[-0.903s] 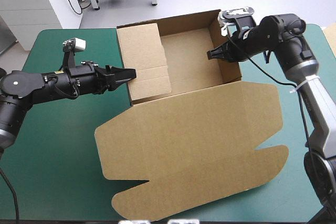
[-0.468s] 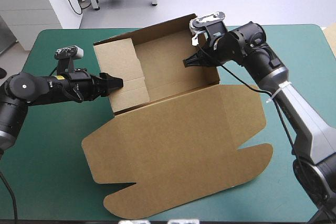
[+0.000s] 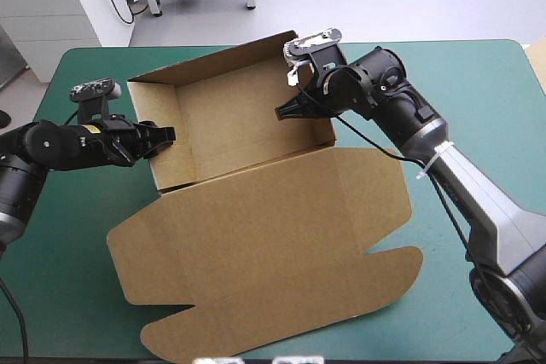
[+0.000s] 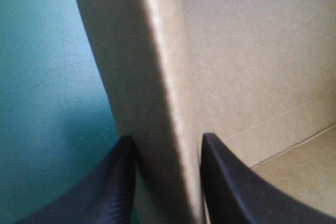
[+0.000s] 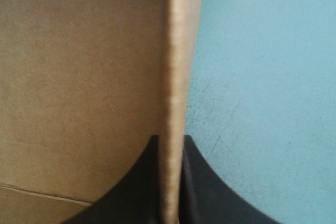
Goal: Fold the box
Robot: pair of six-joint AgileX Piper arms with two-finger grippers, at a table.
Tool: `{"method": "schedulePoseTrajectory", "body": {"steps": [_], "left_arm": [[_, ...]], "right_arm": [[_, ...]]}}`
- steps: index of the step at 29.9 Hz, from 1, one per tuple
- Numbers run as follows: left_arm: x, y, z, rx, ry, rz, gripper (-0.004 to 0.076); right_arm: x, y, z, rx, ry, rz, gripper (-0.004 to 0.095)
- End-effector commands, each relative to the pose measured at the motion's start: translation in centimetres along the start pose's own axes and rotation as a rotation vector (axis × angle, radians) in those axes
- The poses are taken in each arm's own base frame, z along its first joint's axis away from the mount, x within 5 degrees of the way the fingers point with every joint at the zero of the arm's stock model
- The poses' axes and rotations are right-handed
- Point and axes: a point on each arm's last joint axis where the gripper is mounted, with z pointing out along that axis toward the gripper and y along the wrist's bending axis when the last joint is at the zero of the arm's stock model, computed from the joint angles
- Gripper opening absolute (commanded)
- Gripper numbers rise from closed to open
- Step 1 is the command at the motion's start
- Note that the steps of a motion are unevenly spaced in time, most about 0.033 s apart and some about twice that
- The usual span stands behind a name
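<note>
Right now L gripper (image 3: pixel 167 133) is closing on the box (image 3: pixel 256 245) at its left wall, R gripper (image 3: pixel 281 112) pinches the right wall, nr far edge of table (image 3: pixel 478 66). Risk: uneven pull twists tray, walls untuck.

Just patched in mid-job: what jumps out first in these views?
The brown box fills the middle of the teal-green table: an open tray at the far side, its lid flat toward the near edge. The left gripper is closing on the tray's left wall, the right gripper pinches its right wall.
</note>
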Motion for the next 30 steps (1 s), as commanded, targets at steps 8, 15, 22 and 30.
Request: {"method": "schedulePoseTrajectory", "body": {"steps": [8, 15, 22, 30], "left_arm": [[-1.1, -0.8, -1.2, 0.008, -0.115, 0.032, -0.0008], [-1.9, -1.2, -1.7, 0.018, -0.129, 0.027, -0.0008], [-4.4, -2.7, -0.4, 0.051, -0.052, 0.072, -0.0008], [-5.7, -5.3, 4.9, -0.005, 0.029, 0.161, -0.0008]], "right_arm": [[-0.5, 1.2, -3.6, -0.075, -0.058, -0.014, -0.0015], [0.4, -0.4, -3.6, 0.098, 0.045, -0.084, -0.0015], [0.7, -2.4, -3.6, 0.120, 0.096, -0.024, -0.0016], [0.7, -5.2, -2.0, 0.009, 0.144, 0.134, -0.0016]]}}
